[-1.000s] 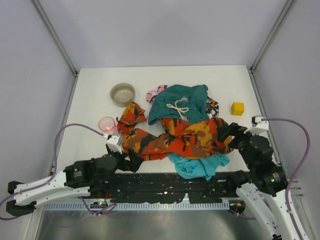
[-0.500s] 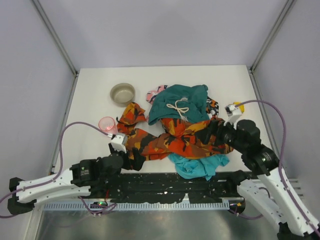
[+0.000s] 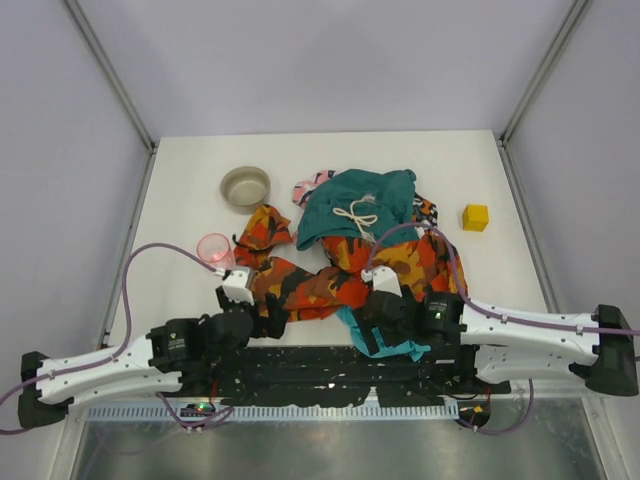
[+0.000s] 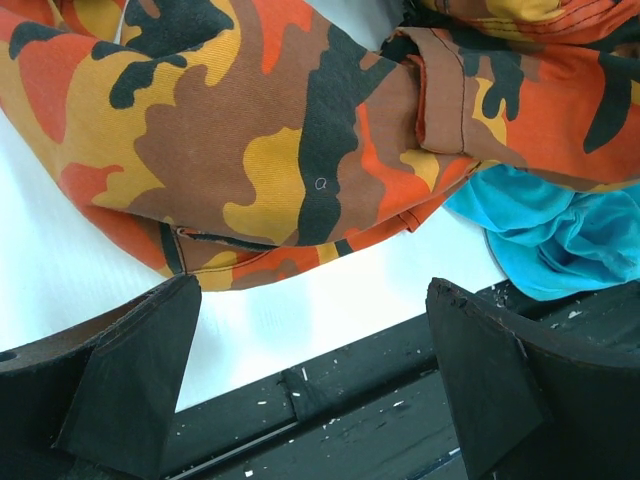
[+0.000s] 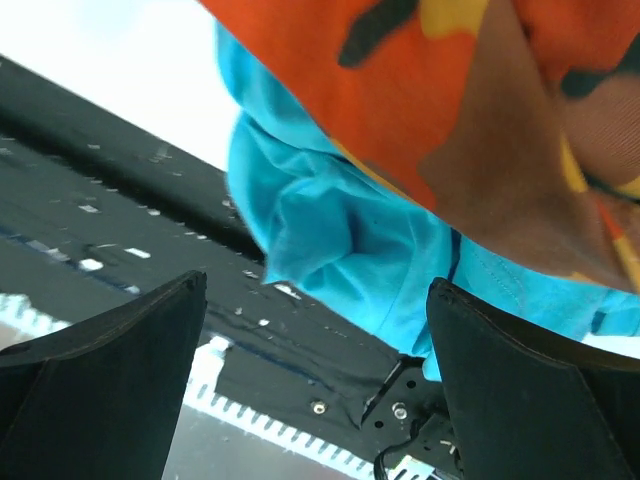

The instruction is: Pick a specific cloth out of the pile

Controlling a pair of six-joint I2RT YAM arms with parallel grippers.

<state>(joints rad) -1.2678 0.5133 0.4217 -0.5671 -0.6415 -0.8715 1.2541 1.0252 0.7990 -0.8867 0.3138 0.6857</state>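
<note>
White desk (image 3: 185, 215), seen from above, with my two arms reaching in from its near edge. The pile (image 3: 360, 240) lies at mid-desk.

Its widest member is the orange-red-black camouflage cloth (image 3: 310, 285), spread left to right across the near half. Behind it, and partly over it, sits the dark teal cloth (image 3: 345, 200) with its white drawstring (image 3: 355, 215) knotted on top.

The cloth (image 3: 405, 350), plain bright turquoise, is at the near side of the pile. It is tucked under the camouflage cloth's near edge and spills onto the black base plate (image 3: 300, 365). My right arm hides most of it from above. It shows clearly in the right wrist view as a bunched fold (image 5: 340, 240) beneath the camouflage hem (image 5: 450, 90).

My right end effector (image 5: 318, 290) stands wide open over this fold and grips nothing. Whether its fingers touch the fabric cannot be told.

My left end effector (image 4: 312, 300) is also wide open and empty. It is low over bare desk, just beside the camouflage cloth's left near edge (image 4: 250, 130). The turquoise cloth (image 4: 550, 240) lies off to its right.

Apart from the pile are a grey bowl (image 3: 245, 187) at the far left, a pink cup (image 3: 214, 249) near the camouflage cloth's left end, and a yellow cube (image 3: 475, 217) at the right. A small pink patterned piece (image 3: 310, 185) shows at the pile's far left edge.
</note>
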